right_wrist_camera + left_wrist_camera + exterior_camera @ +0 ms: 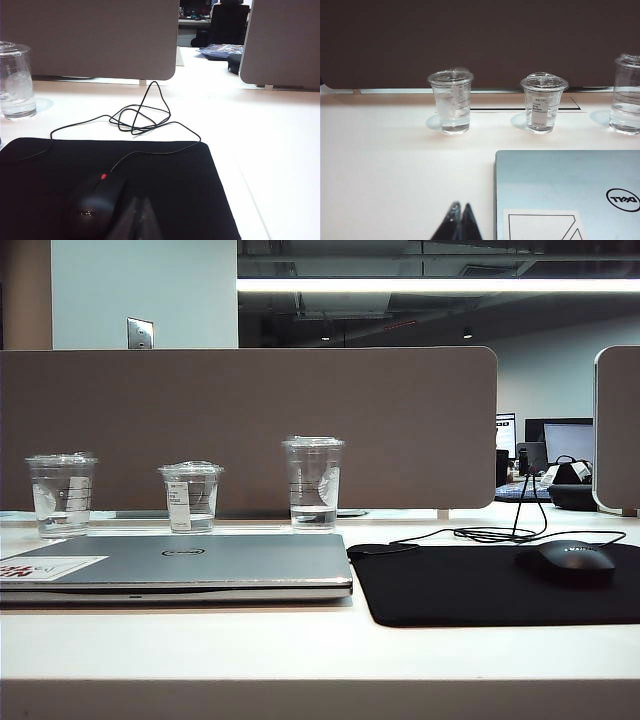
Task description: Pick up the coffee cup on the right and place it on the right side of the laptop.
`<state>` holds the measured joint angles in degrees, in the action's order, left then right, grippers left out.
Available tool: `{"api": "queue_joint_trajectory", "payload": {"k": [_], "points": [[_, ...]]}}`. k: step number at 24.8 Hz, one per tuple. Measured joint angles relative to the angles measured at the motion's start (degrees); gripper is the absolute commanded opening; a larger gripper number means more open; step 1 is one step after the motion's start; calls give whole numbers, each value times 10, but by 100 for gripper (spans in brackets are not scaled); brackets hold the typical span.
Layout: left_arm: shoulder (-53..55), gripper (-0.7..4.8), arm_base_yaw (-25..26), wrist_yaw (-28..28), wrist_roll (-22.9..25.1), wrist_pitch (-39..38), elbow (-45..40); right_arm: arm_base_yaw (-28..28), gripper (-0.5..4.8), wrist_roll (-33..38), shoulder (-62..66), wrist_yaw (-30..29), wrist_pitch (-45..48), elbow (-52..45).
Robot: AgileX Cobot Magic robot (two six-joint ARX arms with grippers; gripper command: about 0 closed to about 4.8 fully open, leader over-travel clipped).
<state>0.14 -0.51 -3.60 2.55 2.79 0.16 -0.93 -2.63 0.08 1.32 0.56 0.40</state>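
Tallest lidded clear coffee cup stands behind laptop; both grippers' fingers closed

A white desk carries everything. Along its back stand three clear cups: a mid-height cup, a short cup and the tall coffee cup (each holding a little water). In front lies the closed laptop; beside it, a black mouse pad and a tangled cable.

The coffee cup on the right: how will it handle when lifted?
The coffee cup looks like thin clear plastic, so a hard squeeze probably dents it. Liquid sits low inside, likely steadying it, though it may slosh. The smooth wall could slip.
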Motion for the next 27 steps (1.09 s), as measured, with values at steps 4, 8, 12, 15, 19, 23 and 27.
{"api": "queue_joint_trajectory", "payload": {"k": [4, 8, 12, 15, 19, 23, 27], "points": [[0, -6, 0, 0, 0, 0, 0, 0, -1, 0, 0, 0, 0, 0], [0, -6, 0, 0, 0, 0, 0, 0, -1, 0, 0, 0, 0, 0], [0, -6, 0, 0, -44, 12, 7, 0, -2, 17, 0, 0, -6, 6], [9, -6, 0, -1, -72, -15, 83, 0, -2, 39, 25, 0, -17, 90], [65, -6, 0, 0, -73, -22, 135, 0, -2, 39, 103, -20, -14, 158], [149, -6, 0, 31, -73, -10, 196, 0, -2, 39, 208, -79, 2, 227], [225, -6, 0, 81, -73, 8, 247, 0, -2, 39, 301, -110, 35, 287]]}}
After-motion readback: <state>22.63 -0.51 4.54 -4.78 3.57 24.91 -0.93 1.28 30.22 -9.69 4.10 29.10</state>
